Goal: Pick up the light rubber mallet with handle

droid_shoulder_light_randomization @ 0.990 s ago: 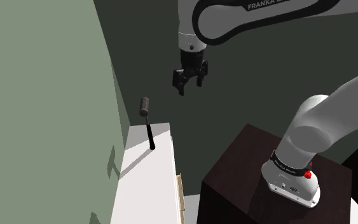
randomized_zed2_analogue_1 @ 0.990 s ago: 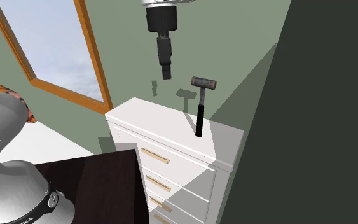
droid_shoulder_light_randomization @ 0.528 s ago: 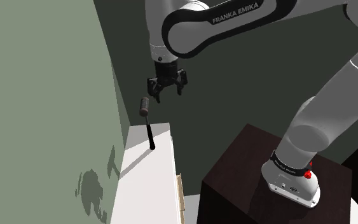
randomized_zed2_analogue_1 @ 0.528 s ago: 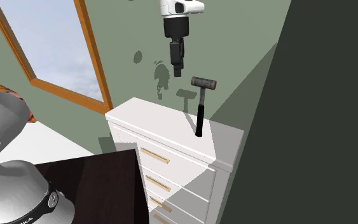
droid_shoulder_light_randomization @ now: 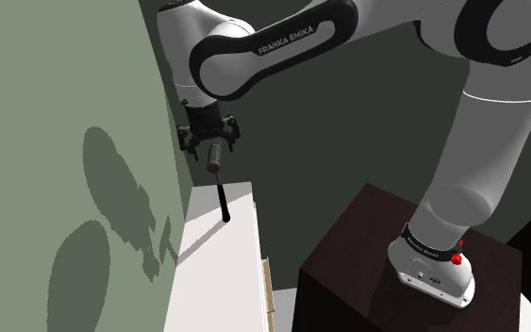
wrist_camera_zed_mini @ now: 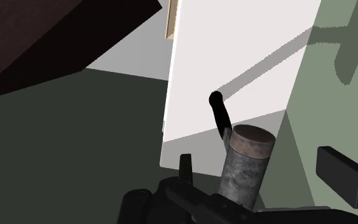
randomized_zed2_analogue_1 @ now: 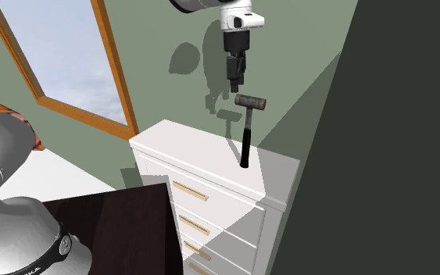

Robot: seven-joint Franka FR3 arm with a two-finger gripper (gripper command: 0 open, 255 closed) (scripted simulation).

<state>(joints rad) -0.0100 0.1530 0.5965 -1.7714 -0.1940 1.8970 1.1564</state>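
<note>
Mallet (randomized_zed2_analogue_1: pixel 247 129) stands on end on the white dresser (randomized_zed2_analogue_1: pixel 194 144): black handle foot planted on the top, grey cylindrical head up. In the second exterior view you find it toward the right end of the dresser top, near the front edge and close to where the green wall (randomized_zed2_analogue_1: pixel 159 47) meets a darker wall (randomized_zed2_analogue_1: pixel 398 117). It throws a long shadow across the white top in the wrist view. Your claw (randomized_zed2_analogue_1: pixel 236 87) hangs point-down just above the head, a shade to the second exterior view's left of it. Fingers spread wide, nothing gripped; in the wrist view one finger (wrist_camera_zed_mini: pixel 344 173) sits well clear of the head and the head lies in the gap between the pair, with no contact that you can make out. White arm (droid_shoulder_light_randomization: pixel 282 47) arches over from the shoulder view's right, its shadow large on the green wall. Dresser front carries drawers with pale bar pulls (randomized_zed2_analogue_1: pixel 189 191). Far side of the second exterior view, left of the dresser, a wood-framed window (randomized_zed2_analogue_1: pixel 85 116) shows sky. Dark brown stand (droid_shoulder_light_randomization: pixel 348 273) sits near the dresser, under the arm's base.
</note>
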